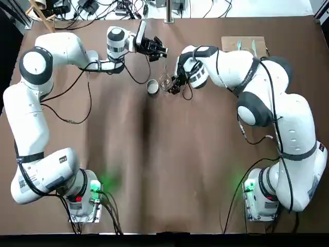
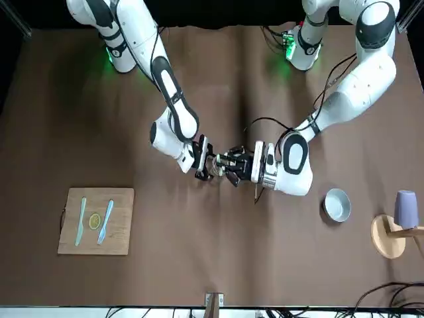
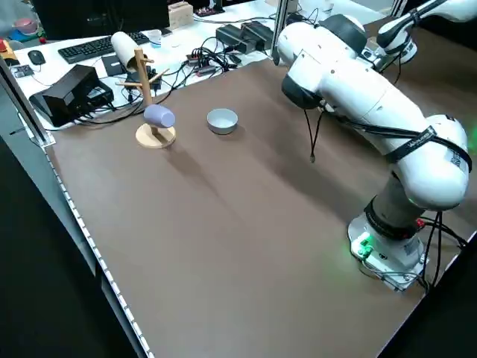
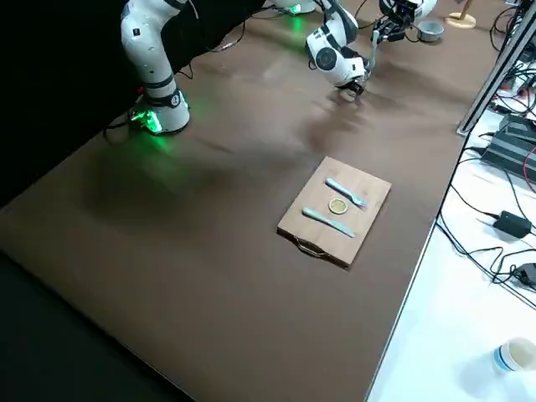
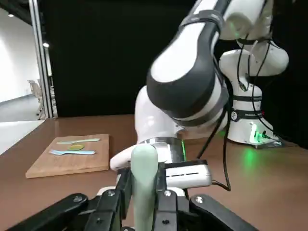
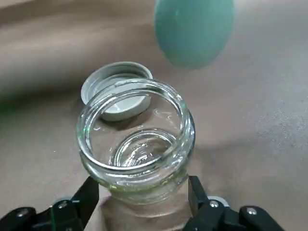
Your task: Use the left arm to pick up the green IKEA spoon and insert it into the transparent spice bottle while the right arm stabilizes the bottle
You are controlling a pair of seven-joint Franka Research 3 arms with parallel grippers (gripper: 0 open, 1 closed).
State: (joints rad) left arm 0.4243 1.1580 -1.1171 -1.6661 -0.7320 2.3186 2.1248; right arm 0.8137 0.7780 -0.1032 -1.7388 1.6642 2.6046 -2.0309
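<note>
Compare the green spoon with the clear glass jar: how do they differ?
The spoon is solid green, while the jar is see-through. The spoon is slim with a rounded end; the jar is wide and round-mouthed. The spoon is clamped in the left gripper; the jar sits between the right gripper's spread fingers.

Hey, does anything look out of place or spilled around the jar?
Nothing looks spilled or damaged. The glass jar stands upright and uncapped, with a lid-like disc beside it, which seems normal for inserting the spoon.
</note>
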